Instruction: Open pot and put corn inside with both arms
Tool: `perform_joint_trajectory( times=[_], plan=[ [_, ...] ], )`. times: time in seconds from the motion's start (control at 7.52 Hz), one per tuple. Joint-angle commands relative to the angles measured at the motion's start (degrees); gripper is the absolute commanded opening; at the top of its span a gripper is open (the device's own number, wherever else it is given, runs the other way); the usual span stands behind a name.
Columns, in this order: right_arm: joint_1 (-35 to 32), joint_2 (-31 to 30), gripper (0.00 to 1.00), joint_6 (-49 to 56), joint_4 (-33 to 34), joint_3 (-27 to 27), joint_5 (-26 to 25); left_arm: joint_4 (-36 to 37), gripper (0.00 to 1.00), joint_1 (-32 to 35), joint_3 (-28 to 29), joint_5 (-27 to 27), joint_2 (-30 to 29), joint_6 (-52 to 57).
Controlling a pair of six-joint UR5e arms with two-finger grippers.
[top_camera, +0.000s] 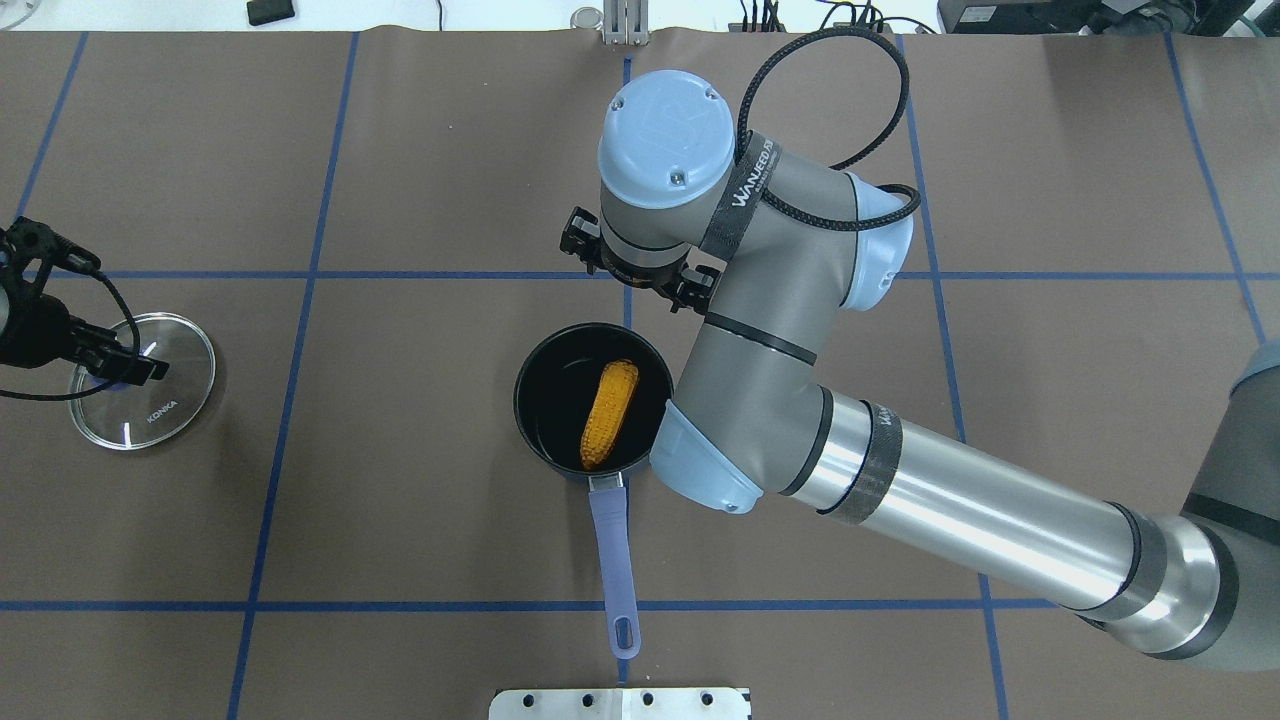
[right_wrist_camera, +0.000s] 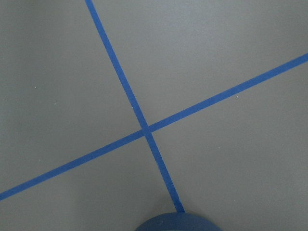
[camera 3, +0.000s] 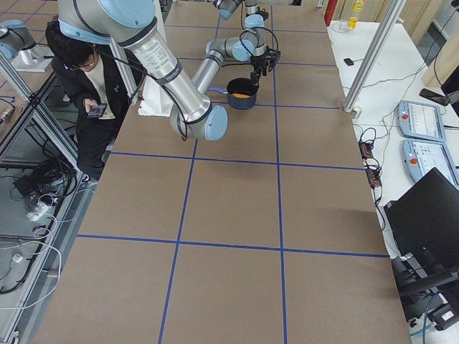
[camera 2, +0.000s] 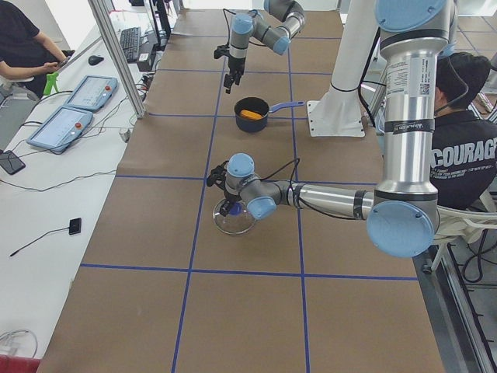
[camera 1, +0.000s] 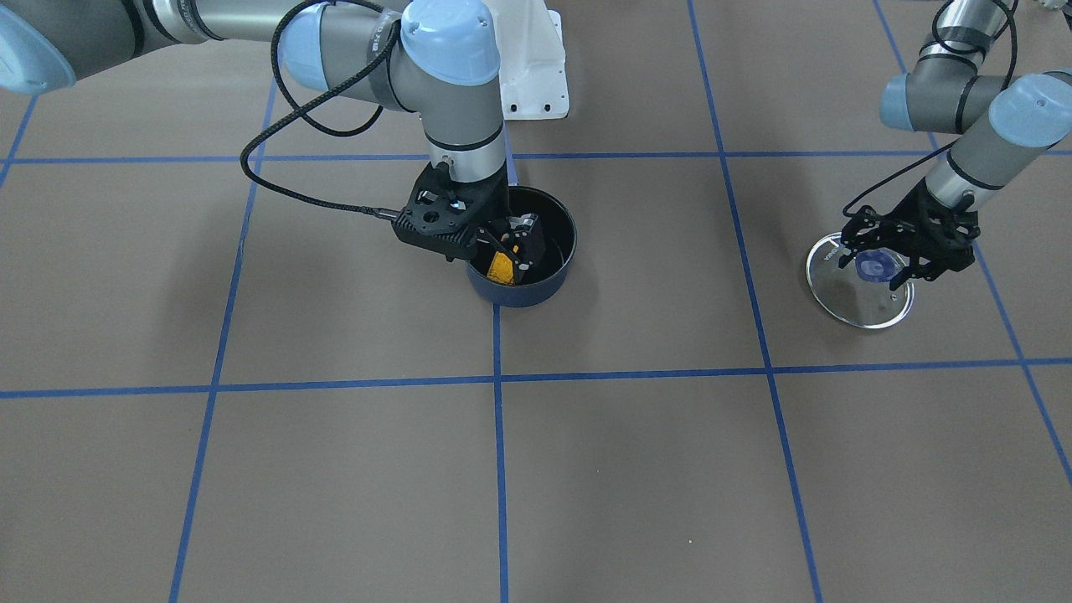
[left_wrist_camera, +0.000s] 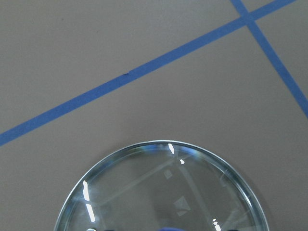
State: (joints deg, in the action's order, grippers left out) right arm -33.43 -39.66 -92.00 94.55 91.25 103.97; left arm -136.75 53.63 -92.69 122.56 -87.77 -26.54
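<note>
The dark blue pot [top_camera: 530, 385] stands open at the table's middle, its long handle [top_camera: 611, 540] pointing toward the robot. The orange-yellow corn [top_camera: 610, 415] lies inside it, and also shows in the front view [camera 1: 501, 266]. My right gripper [camera 1: 512, 247] hangs open above the pot's far side, free of the corn; its fingers show beside my wrist in the overhead view. The pot's rim [right_wrist_camera: 178, 224] shows at the right wrist view's bottom edge. My left gripper [camera 1: 878, 266] is low over the glass lid [camera 1: 863, 308], its fingers spread around the blue knob.
The glass lid [top_camera: 165, 400] lies flat on the brown mat far to my left, and fills the bottom of the left wrist view [left_wrist_camera: 159, 192]. A white arm base [camera 1: 536, 79] stands behind the pot. Blue tape lines cross the mat. People sit beside the table.
</note>
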Motion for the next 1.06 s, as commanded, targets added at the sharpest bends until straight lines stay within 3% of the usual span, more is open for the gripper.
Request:
perform_joint_trajectory(
  times=[0.0,0.4,0.66,0.93],
  plan=[
    [-0.9,-0.2,1.00,0.7,0.0,0.2,1.1,0.6,0.98,1.5,-0.9,3.9,-1.3,0.0],
    [-3.0,-0.9,1.00,1.7,0.0,1.0,3.3,5.7,0.98,12.7,-1.9,15.2,-3.7,0.7],
    [-8.2,-5.7,1.00,8.2,-0.1,4.8,9.5,9.2,0.98,14.8,-3.0,17.8,-4.0,2.5],
    [-14.7,-12.5,1.00,19.8,-0.2,8.1,14.5,16.7,0.98,18.7,-3.1,18.2,-4.8,14.2]
  ],
)
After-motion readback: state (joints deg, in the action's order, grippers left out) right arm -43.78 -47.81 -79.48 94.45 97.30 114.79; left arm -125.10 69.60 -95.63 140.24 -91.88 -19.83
